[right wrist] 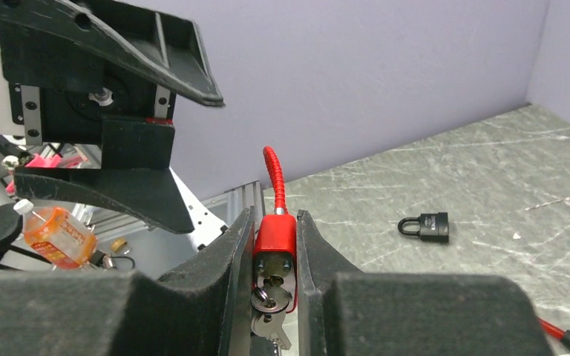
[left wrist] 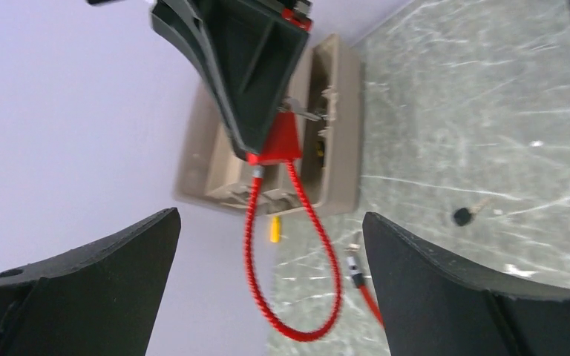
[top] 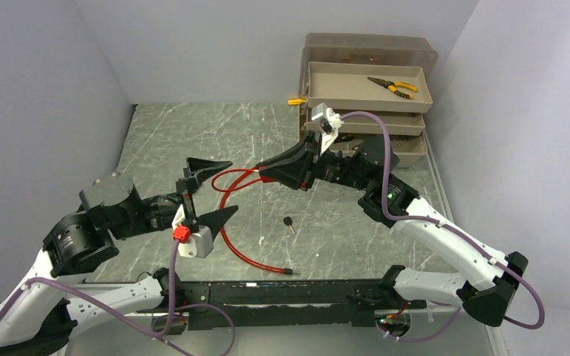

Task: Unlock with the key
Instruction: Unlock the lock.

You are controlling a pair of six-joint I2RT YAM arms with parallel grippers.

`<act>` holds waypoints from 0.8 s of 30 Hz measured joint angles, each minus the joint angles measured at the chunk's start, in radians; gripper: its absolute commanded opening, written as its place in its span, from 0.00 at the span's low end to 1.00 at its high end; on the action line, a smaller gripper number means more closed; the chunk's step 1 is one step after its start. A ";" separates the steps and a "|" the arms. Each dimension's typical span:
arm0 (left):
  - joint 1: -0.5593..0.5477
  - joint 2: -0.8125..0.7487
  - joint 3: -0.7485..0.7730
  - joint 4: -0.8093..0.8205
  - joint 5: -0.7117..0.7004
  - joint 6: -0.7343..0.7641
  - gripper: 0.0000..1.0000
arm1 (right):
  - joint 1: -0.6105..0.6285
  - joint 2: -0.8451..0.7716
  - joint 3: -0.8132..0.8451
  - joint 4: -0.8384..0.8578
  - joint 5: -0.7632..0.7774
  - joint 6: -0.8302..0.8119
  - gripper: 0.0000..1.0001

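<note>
Right tool (top: 267, 174): fingers pressed onto the red cable lock body (right wrist: 274, 237), one pad on each flat side. The body is held off the table (top: 193, 133), about mid-table.
- Bunch of keys (right wrist: 271, 308) on a ring sits at the near end of the body, at the keyhole. Cannot tell how far a key is seated.
- Red cable (top: 230, 237) leaves the far end of the body, loops towards the left arm, then returns to the body.
- A separate, thicker red cable's free end (top: 288, 272), black-tipped, lies on the table near the front rail, well apart from the body.

Left tool (top: 231, 187): fingers spread wide, nothing between them. It is off the table, pointed at the right tool and the lock, near them but not touching. In its wrist view the lock body and hanging cable loop are framed between its two fingers.

Small black-and-metal piece (top: 288, 222) lies loose on the table between the cable loop and the right arm. The overhead view suggests a black-headed key; the right wrist view shows a different thing, a black padlock.

Back right: stacked tan trays (top: 367, 104). Yellow-handled pliers (top: 392, 87) lie in the top one. A small yellow item (top: 295, 101) lies just beside the stack.
</note>
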 measured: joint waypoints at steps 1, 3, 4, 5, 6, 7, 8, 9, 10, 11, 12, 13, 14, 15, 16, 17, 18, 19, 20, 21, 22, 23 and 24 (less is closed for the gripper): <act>-0.011 -0.007 -0.011 0.026 -0.022 0.023 0.99 | 0.000 0.005 0.000 0.001 0.000 0.006 0.00; -0.031 -0.011 -0.038 0.063 -0.060 0.060 0.98 | 0.000 0.021 0.006 0.003 -0.001 0.020 0.00; -0.042 -0.009 -0.051 0.076 -0.079 0.074 0.94 | 0.001 0.027 0.009 0.004 -0.001 0.026 0.00; -0.050 -0.004 -0.061 0.085 -0.095 0.088 0.89 | 0.002 0.032 0.010 0.006 -0.001 0.029 0.00; -0.057 0.005 -0.066 0.095 -0.114 0.097 0.83 | 0.005 0.037 0.011 0.009 -0.001 0.033 0.00; -0.062 0.016 -0.071 0.108 -0.134 0.109 0.77 | 0.006 0.040 0.011 0.010 -0.001 0.036 0.00; -0.064 0.022 -0.073 0.117 -0.148 0.113 0.70 | 0.008 0.042 0.011 0.011 -0.001 0.038 0.00; -0.068 0.026 -0.080 0.136 -0.166 0.123 0.63 | 0.010 0.042 0.011 0.013 0.000 0.041 0.00; -0.072 0.029 -0.087 0.150 -0.182 0.130 0.55 | 0.012 0.042 0.011 0.018 -0.001 0.043 0.00; -0.077 0.029 -0.098 0.167 -0.198 0.138 0.50 | 0.015 0.042 0.011 0.023 -0.001 0.044 0.00; -0.082 0.029 -0.108 0.180 -0.214 0.142 0.47 | 0.018 0.042 0.011 0.025 -0.001 0.045 0.00; -0.086 0.030 -0.115 0.187 -0.230 0.150 0.46 | 0.020 0.042 0.011 0.027 -0.001 0.045 0.00; -0.087 0.032 -0.117 0.191 -0.238 0.155 0.46 | 0.023 0.042 0.011 0.027 0.000 0.045 0.00; -0.089 0.034 -0.120 0.199 -0.249 0.159 0.45 | 0.025 0.042 0.011 0.029 0.000 0.045 0.00; -0.089 0.034 -0.121 0.206 -0.257 0.159 0.42 | 0.027 0.042 0.011 0.031 0.000 0.045 0.00; -0.089 0.035 -0.123 0.212 -0.264 0.160 0.36 | 0.029 0.042 0.011 0.034 0.000 0.045 0.00; -0.089 0.035 -0.127 0.219 -0.270 0.159 0.29 | 0.031 0.042 0.011 0.039 0.000 0.047 0.00; -0.089 0.035 -0.129 0.222 -0.277 0.160 0.20 | 0.034 0.042 0.011 0.043 0.001 0.049 0.00; -0.090 0.035 -0.129 0.225 -0.282 0.156 0.11 | 0.037 0.042 0.011 0.050 0.003 0.052 0.00; -0.090 0.035 -0.129 0.228 -0.285 0.151 0.01 | 0.043 0.042 0.011 0.059 0.008 0.054 0.00; -0.090 0.035 -0.130 0.231 -0.289 0.148 0.00 | 0.049 0.042 0.011 0.069 0.017 0.055 0.00; -0.090 0.035 -0.131 0.230 -0.291 0.141 0.00 | 0.056 0.042 0.011 0.079 0.035 0.053 0.00; -0.091 0.035 -0.132 0.231 -0.293 0.135 0.00 | 0.065 0.040 0.011 0.084 0.050 0.051 0.00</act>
